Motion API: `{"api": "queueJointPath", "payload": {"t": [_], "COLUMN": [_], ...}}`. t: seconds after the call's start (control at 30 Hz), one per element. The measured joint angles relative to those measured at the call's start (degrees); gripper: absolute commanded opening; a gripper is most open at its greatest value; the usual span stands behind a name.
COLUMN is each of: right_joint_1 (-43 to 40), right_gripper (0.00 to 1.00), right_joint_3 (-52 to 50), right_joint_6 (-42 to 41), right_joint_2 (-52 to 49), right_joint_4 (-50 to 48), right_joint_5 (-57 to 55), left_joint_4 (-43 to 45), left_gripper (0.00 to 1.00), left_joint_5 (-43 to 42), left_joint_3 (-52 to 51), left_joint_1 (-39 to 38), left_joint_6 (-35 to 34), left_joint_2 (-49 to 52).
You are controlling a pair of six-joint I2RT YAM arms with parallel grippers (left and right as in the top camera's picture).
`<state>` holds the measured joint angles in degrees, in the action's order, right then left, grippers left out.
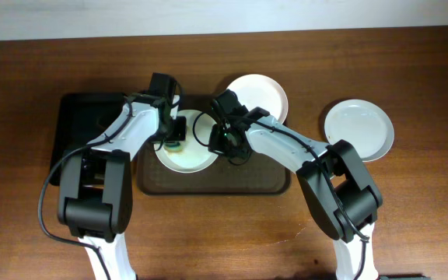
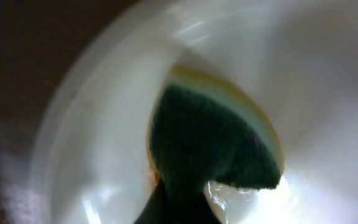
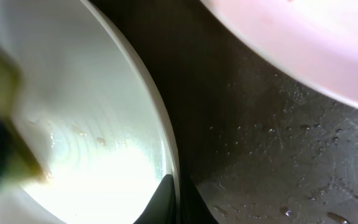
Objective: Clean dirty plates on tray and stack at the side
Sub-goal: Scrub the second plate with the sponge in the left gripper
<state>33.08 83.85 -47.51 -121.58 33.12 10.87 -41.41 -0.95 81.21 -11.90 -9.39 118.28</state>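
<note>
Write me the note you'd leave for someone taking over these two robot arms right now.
Left gripper: fingers shut on a green-and-yellow sponge, pressed onto the round white plate lying on the large dark brown rectangular tray.
Right gripper: at that plate's rim; grip unclear.
Second round white plate: lies over the tray's far rim.
Third round white plate: on the wooden table, right of the tray, looks clean.
Done: apparently one plate set aside.
Left: finish this scrub, clean the second plate, stack all three at the side.
</note>
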Motion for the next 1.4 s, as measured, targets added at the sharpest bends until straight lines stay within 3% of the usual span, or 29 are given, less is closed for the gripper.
{"api": "queueJointPath", "payload": {"t": [0.07, 0.2, 0.27, 0.33, 0.4, 0.47, 0.6, 0.67, 0.77, 0.83, 0.9, 1.0, 1.03, 1.1, 1.17, 1.27, 1.33, 1.4], "right_joint_1": [0.0, 0.0, 0.0, -0.04, -0.04, -0.04, -0.04, -0.04, 0.35, 0.46, 0.44, 0.44, 0.44, 0.37, -0.09, -0.15, -0.15, 0.81], "right_gripper": [0.04, 0.04, 0.04, 0.04, 0.04, 0.04, 0.04, 0.04, 0.04, 0.04, 0.04, 0.04, 0.04, 0.04, 0.04, 0.04, 0.04, 0.04], "right_joint_3": [0.0, 0.17, 0.22, 0.22, 0.22, 0.22, 0.26, 0.26, 0.39, 0.39, 0.39, 0.39, 0.37, 0.37, 0.37, 0.37, 0.37, 0.7], "right_joint_6": [-0.26, -0.35, -0.31, -0.28, -0.26, -0.31, -0.24, -0.24, 0.04, 0.5, 1.33, 1.7, 1.66, 1.29, 0.9, 0.55, 0.17, 0.15], "right_joint_2": [0.0, -0.15, -0.15, -0.15, -0.15, -0.15, -0.15, -0.2, -0.22, -0.22, -0.2, -0.2, -0.2, -0.2, -0.2, -0.2, -0.2, -0.33], "right_joint_4": [-0.39, -0.42, 0.35, 0.5, 0.55, 0.61, 0.42, -0.44, -0.81, -0.39, 0.13, 0.83, 1.11, 1.11, 0.83, 0.66, 0.55, -0.94], "right_joint_5": [0.04, 0.22, 0.17, 0.2, 0.2, 0.22, 0.2, 0.26, 1.49, 2.21, 2.43, 2.32, 2.05, 1.16, 0.61, 0.59, 0.66, 2.19], "left_joint_4": [5.46, 5.92, 0.0, -3.32, -1.62, 2.95, 10.51, 10.56, 0.87, -5.38, -11.32, -13.97, -12.76, -9.25, -3.21, 2.29, 1.97, -1.57], "left_gripper": [0.01, 0.01, 0.01, 0.01, 0.01, 0.01, 0.01, 0.01, 0.01, 0.01, 0.01, 0.01, 0.01, 0.01, 0.01, 0.01, 0.01, 0.01], "left_joint_5": [8.35, 10.54, 3.58, -10.36, -22.14, -25.9, -15.04, -1.62, 8.0, 8.5, 5.73, -6.84, -14.84, -21.62, -22.6, -13.99, 2.1, 12.7], "left_joint_3": [-0.39, -0.63, 0.28, 0.5, -0.52, -1.03, -1.11, -0.61, 0.39, 0.94, 1.11, 0.87, 0.33, -0.39, -0.76, -0.7, 0.11, 0.26], "left_joint_1": [0.0, -0.48, 0.81, 2.43, 1.88, 1.53, 1.97, 1.9, 1.31, 1.44, 2.27, 4.42, 4.44, 3.96, 3.91, 2.71, 2.1, 1.25], "left_joint_6": [-3.5, -3.02, 2.32, 8.13, 10.12, 8.85, -1.55, -5.33, -6.49, -4.94, 0.5, 8.41, 10.69, 11.21, 7.04, -2.54, -7.85, -11.43], "left_joint_2": [0.2, 0.33, 0.24, 0.22, 0.85, 1.44, 1.49, 0.96, 0.39, 0.28, 0.11, 0.11, 0.24, 0.85, 0.87, 0.72, 0.24, 0.22]}}
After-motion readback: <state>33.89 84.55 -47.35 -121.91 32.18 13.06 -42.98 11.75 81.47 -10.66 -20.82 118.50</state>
